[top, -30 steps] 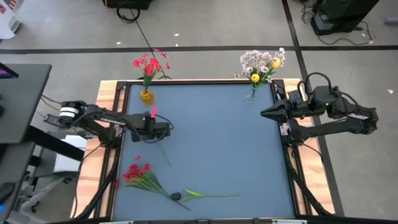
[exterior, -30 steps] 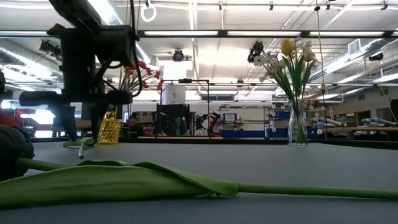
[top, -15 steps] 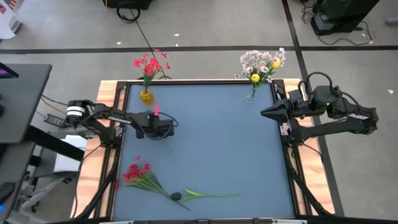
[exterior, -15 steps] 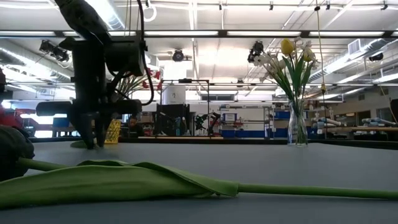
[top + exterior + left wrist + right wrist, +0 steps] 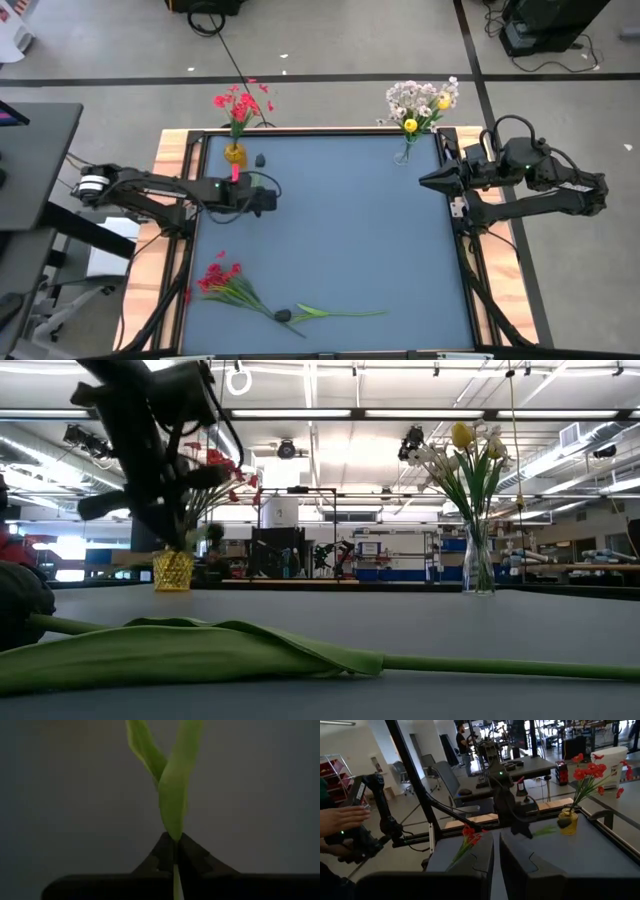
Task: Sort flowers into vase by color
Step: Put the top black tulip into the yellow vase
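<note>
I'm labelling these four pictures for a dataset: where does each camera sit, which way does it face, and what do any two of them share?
High view: overhead, looking straight down on the table; both arms show.
Low view: table height, looking level across; the left arm shows over the yellow vase.
Left wrist view: on the left arm, facing the table; the left hand is shut on a green stem.
Right wrist view: on the right arm, facing across the table; the right hand shows.
Shared: high, low and right wrist views all show the yellow vase.

I have the dark left arm reaching across the table's left side; its two-finger left gripper is clamped tight. My dark right arm waits at the right edge, right gripper nearly closed.
</note>
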You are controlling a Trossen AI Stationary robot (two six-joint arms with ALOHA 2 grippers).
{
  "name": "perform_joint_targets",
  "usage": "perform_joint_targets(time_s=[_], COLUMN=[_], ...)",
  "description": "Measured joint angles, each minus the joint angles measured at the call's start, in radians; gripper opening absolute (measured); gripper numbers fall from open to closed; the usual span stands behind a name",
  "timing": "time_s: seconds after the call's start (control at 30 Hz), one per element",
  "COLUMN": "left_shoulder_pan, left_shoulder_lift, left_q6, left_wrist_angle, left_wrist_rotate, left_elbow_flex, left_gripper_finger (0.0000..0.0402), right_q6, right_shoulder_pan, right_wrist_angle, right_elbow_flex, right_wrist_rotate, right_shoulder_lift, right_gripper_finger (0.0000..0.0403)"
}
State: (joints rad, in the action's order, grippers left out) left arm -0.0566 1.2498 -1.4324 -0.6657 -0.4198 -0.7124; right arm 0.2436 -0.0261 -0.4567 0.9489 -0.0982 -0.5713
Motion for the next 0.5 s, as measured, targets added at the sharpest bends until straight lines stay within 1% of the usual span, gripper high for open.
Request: perform_joint_targets(time_s=[0.17, 0.3, 0.4, 0.5], left_shoulder_pan=[0.0, 0.0, 0.0, 0.0], left_shoulder_lift=[-0.084, -0.119, -0.136, -0.159], left_q6=[0.158, 0.344, 0.532, 0.786], left_wrist_angle=[-0.01, -0.024, -0.024, 0.016], left_wrist_rotate=[-0.108, -0.206, -0.299, -0.337], left_elbow_flex=[-0.016, -0.072, -0.142, -0.223], left_gripper_finger=[0.0009, 0.0009, 0.0008, 0.0008], right_q6=[0.0, 0.0, 0.0, 0.0], right_shoulder_pan=[0.0, 0.0, 0.0, 0.0], right_wrist_angle=[0.011, 0.014, 0.015, 0.015], right_elbow_flex=[0.0, 0.0, 0.0, 0.0], right_wrist_rotate=[0.0, 0.0, 0.0, 0.0], right_shoulder_lift=[0.0, 0.0, 0.0, 0.0], right_gripper_finger=[0.004, 0.004, 0.004, 0.004])
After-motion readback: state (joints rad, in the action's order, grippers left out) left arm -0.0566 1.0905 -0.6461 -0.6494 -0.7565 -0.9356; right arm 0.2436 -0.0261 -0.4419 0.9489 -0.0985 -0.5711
